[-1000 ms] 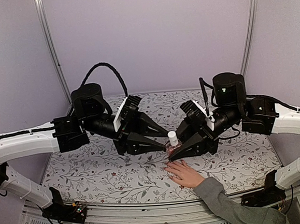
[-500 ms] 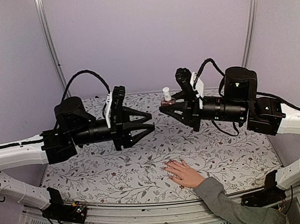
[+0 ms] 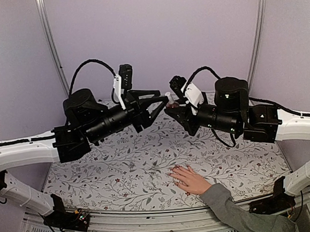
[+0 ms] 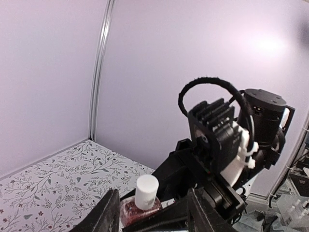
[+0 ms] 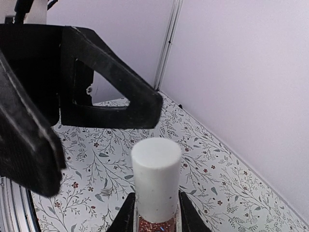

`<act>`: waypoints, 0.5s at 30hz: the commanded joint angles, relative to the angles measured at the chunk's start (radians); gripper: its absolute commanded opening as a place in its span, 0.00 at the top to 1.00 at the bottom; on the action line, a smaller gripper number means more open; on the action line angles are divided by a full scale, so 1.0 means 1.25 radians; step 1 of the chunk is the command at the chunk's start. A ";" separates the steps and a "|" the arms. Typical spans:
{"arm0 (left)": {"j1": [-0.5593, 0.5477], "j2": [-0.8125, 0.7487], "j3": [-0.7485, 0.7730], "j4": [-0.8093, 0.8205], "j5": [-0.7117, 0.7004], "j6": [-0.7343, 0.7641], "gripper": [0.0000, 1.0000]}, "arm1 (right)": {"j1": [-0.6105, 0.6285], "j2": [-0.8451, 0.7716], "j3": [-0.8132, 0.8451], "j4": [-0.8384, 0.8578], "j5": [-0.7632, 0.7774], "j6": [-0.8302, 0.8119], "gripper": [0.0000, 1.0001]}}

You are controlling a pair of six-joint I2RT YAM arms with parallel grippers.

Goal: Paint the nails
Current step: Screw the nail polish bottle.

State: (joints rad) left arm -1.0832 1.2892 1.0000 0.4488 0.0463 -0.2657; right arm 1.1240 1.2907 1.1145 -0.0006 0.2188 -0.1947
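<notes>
Obs.: the nails point(image 3: 173, 173) sit at the fingertips of a human hand point(image 3: 191, 181) in a grey sleeve. The hand lies flat on the patterned worktop point(image 3: 106, 173), close to its near edge and right of centre. The nails are too small in the top view to tell whether any polish is on them.

Change over the last second: the polish bottle point(image 5: 155, 220) was already held up in the right pincer. It is now carried farther back, well above and behind the hand, near the back wall. The right pincer point(image 3: 171, 106) is clamped on its glass body, with the white cap point(image 5: 156, 179) upright above the fingers. The left pincer point(image 3: 160, 98) has risen to meet it. Its jaws are parted, 1 finger on either side of the cap and not touching it (the left wrist view shows a gap on both sides).

Judgement: this is the uncapping step, and the brush is not yet out. Painting has not begun.

Room: open worktop lies between hand and arms, and the air above the hand is free for a descent. The tight spot is at the bottle, where the 2 pincers almost touch tip to tip. The back wall is close behind them and the side walls flank both arms.
</notes>
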 commanded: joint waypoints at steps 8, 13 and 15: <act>-0.020 0.099 0.097 -0.006 -0.079 -0.017 0.60 | 0.019 0.012 0.030 0.000 0.058 0.004 1.00; -0.020 0.094 0.081 -0.007 -0.054 0.002 0.86 | 0.019 0.004 0.027 0.000 0.038 0.002 1.00; -0.020 0.088 0.070 -0.009 -0.044 0.010 0.94 | 0.019 -0.004 0.025 0.001 0.025 0.004 1.00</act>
State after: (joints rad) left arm -1.1019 1.4086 1.0969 0.4393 -0.0311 -0.2718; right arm 1.1400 1.3029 1.1202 -0.0074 0.2695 -0.1951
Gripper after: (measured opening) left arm 0.124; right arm 0.208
